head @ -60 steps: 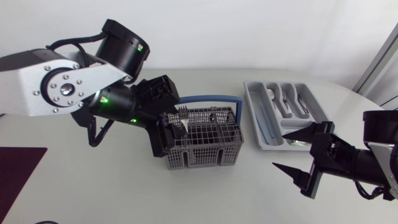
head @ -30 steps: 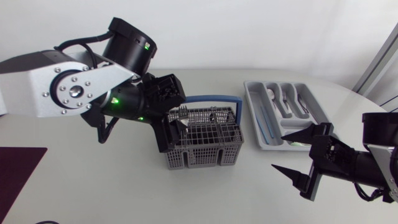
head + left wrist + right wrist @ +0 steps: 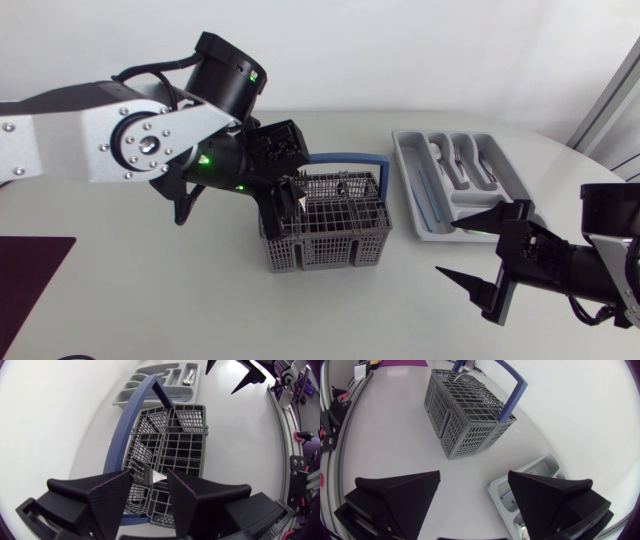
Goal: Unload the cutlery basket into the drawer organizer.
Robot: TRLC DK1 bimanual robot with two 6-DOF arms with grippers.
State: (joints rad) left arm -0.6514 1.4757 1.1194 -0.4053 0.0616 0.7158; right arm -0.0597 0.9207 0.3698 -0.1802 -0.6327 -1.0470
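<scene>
— What's on the white table (image 3: 150,300)?
— A grey mesh cutlery basket with a blue handle (image 3: 330,235) sits mid-table. Just beside it is a light grey plastic drawer organizer (image 3: 408,165) with cutlery in its compartments.
— The right gripper (image 3: 474,474)?
— Near the organizer, fingers spread wide.
— And the left gripper (image 3: 148,477)?
— Over the basket's end farthest from the organizer, fingers narrow, not yet closed on a silver metal fork (image 3: 143,471).

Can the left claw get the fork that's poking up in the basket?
Probably yes. The left claw hangs right at the fork, above the basket, with nothing between them. The blue handle runs off to one side.
</scene>
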